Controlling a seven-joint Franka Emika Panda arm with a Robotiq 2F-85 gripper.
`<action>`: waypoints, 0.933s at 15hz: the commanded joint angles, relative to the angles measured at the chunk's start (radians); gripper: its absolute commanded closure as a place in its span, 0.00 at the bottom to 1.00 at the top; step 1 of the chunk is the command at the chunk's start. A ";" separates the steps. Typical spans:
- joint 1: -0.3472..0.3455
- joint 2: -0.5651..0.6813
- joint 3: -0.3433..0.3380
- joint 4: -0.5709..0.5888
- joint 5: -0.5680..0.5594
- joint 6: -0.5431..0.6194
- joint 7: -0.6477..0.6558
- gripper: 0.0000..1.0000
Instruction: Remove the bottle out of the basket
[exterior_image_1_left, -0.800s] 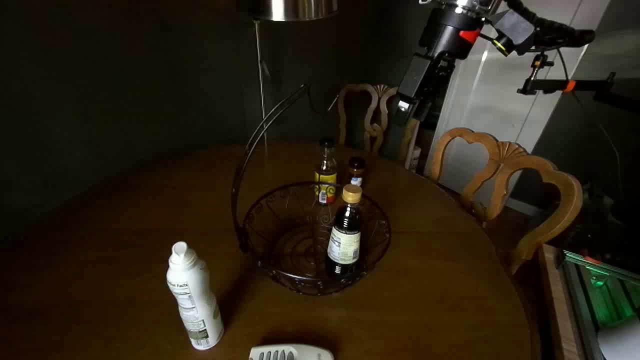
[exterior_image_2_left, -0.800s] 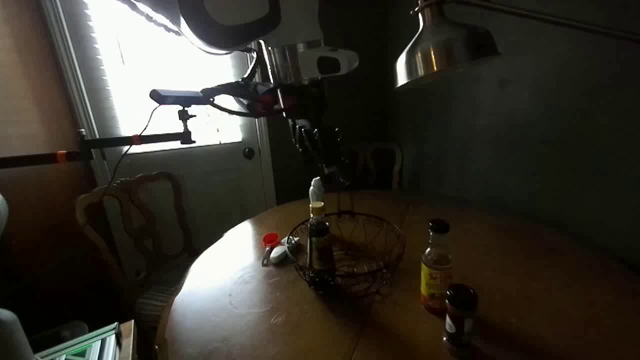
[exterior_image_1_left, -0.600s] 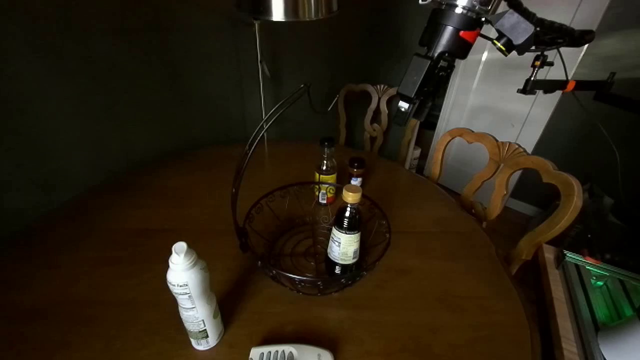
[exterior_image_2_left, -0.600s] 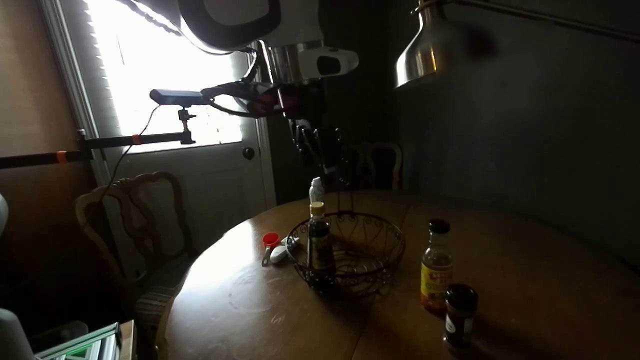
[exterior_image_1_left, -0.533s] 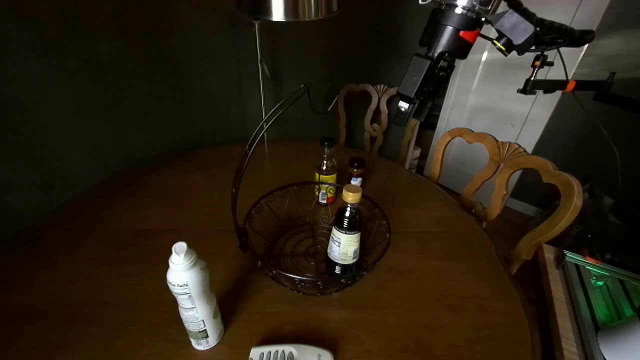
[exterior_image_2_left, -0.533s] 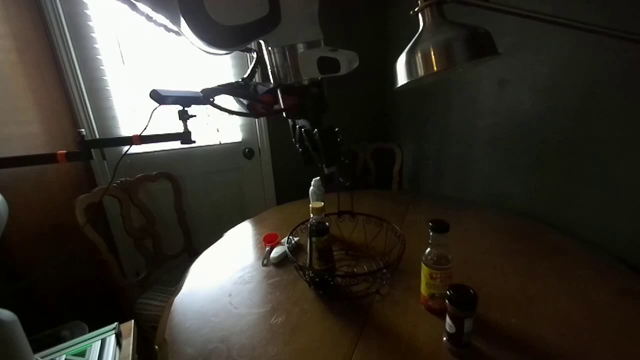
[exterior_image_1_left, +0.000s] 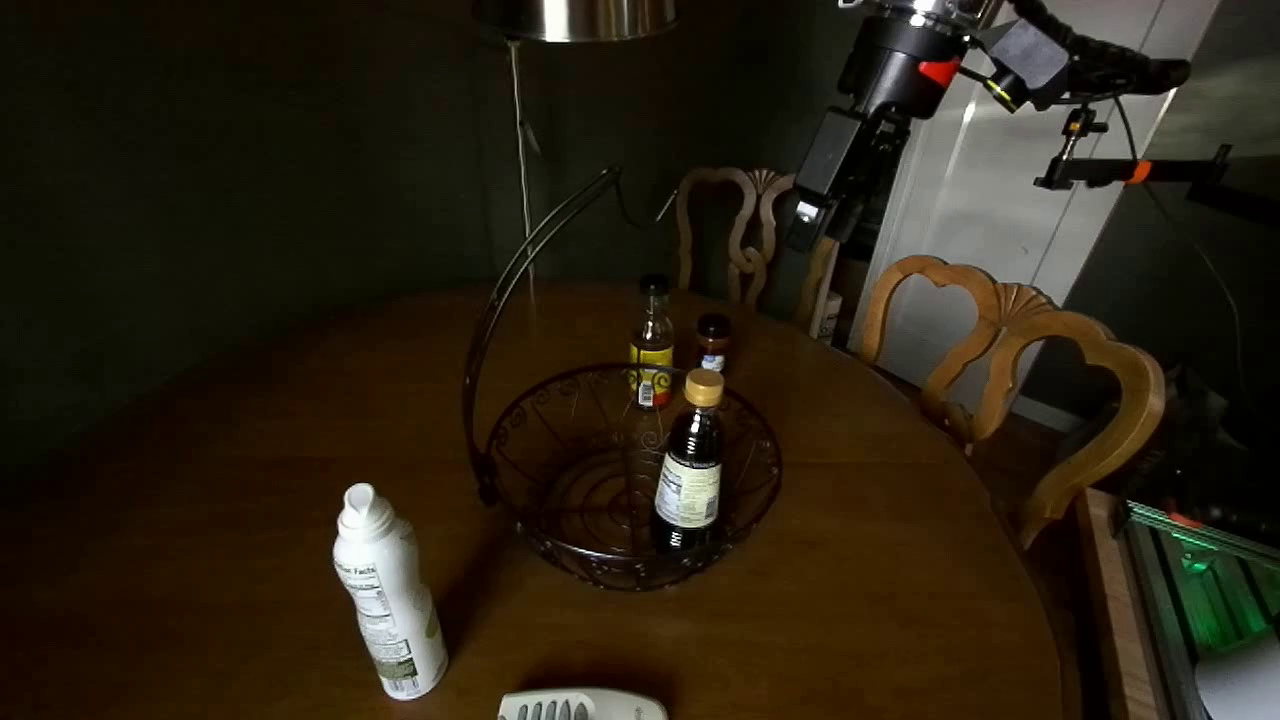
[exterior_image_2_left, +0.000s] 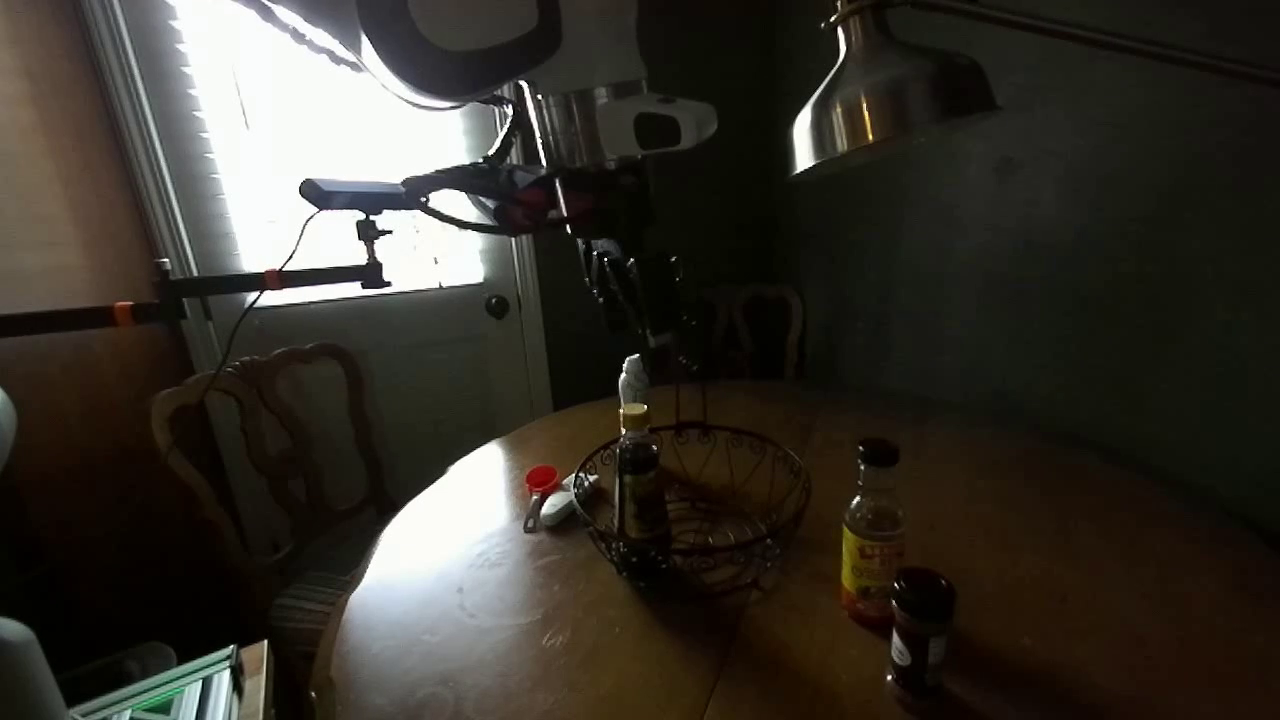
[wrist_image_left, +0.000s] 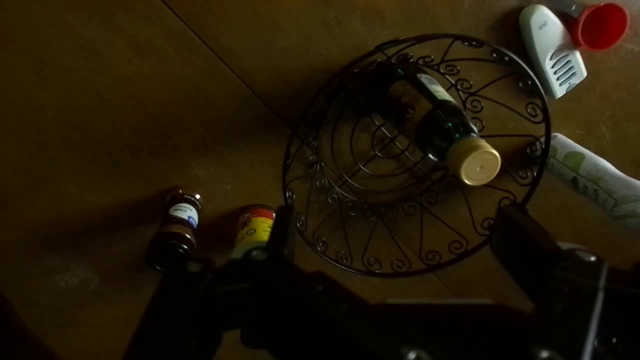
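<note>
The dark bottle (exterior_image_1_left: 688, 488) sat in the basket (exterior_image_1_left: 612, 562), grasp and removal apparently still ahead, as the gripper (wrist_image_left: 395, 216) hung clear, jaws spread and empty.

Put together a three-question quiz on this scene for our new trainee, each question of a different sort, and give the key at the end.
1. True or false: the gold-capped dark bottle stands inside the wire basket.

2. Choose one. In the wrist view, the gripper is:
A) shut on the dark bottle
B) open, holding nothing
C) shut, holding nothing

3. Fill in the blank: the clear bottle beside the small jar has a label that is mostly ____ in color.

Key: 1. True. 2. B. 3. Yellow.
</note>
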 joint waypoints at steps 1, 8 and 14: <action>-0.025 0.013 0.055 0.009 -0.071 0.015 0.055 0.00; 0.011 0.055 0.203 0.045 -0.243 0.009 0.124 0.00; 0.053 0.133 0.213 0.058 -0.268 0.080 0.057 0.00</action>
